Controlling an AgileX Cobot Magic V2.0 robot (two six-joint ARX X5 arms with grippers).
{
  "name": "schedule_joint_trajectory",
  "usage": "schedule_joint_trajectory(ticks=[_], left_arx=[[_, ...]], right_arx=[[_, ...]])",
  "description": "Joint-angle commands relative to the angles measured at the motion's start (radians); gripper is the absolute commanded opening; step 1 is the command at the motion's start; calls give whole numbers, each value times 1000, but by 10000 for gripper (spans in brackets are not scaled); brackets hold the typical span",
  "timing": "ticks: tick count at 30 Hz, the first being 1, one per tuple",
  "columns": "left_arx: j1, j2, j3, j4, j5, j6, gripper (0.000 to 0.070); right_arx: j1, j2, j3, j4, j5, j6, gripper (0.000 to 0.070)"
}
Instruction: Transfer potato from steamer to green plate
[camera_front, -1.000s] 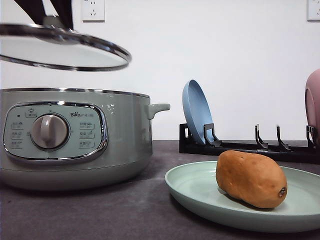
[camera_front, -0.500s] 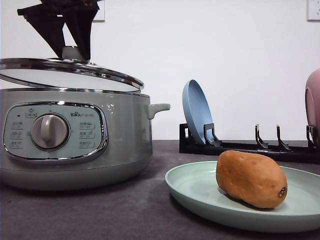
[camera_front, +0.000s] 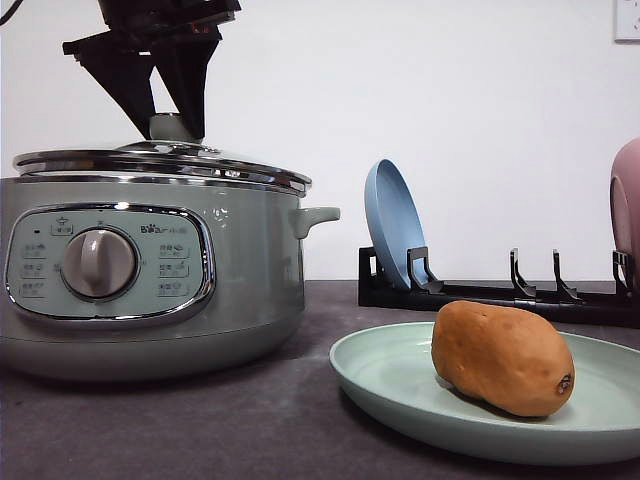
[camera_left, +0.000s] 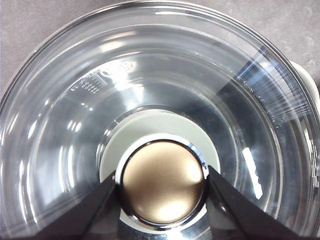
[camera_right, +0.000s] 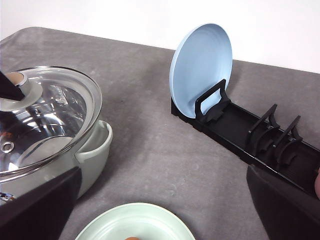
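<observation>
Your potato (camera_front: 502, 357) lies on its side on the green plate (camera_front: 400, 390), nearest on the dark surface (camera_front: 200, 430), dark spot toward the front right. Behind-left, the steamer (camera_front: 150, 280) has its glass lid (camera_front: 160, 162) seated on the rim, your left hand (camera_left: 162, 182) pinching the lid knob (camera_left: 162, 181) from both sides. Right hand (camera_right: 160, 210) is spread wide; farthest back, the blue plate (camera_front: 393, 225) stands upright in the black rack (camera_front: 500, 295).

Lighting: bright, even, from overhead. Shadows: soft, under the potato (camera_front: 502, 357) and steamer (camera_front: 150, 275). Glare: white streaks across the glass lid (camera_left: 250, 100) (strongest near the knob (camera_left: 162, 183)). Focus: front view sharp; gripper fingers (camera_right: 37, 207) blurred.
</observation>
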Motion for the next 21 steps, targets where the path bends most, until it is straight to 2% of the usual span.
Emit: schedule_joint_trajectory(ticks=[1, 21], left_arx=[[-5, 16, 37, 4, -12, -1, 1], [-5, 12, 37, -71, -17, 4, 1]], right_arx=[[9, 4, 16, 4, 5, -15, 666], [9, 5, 16, 5, 5, -15, 666]])
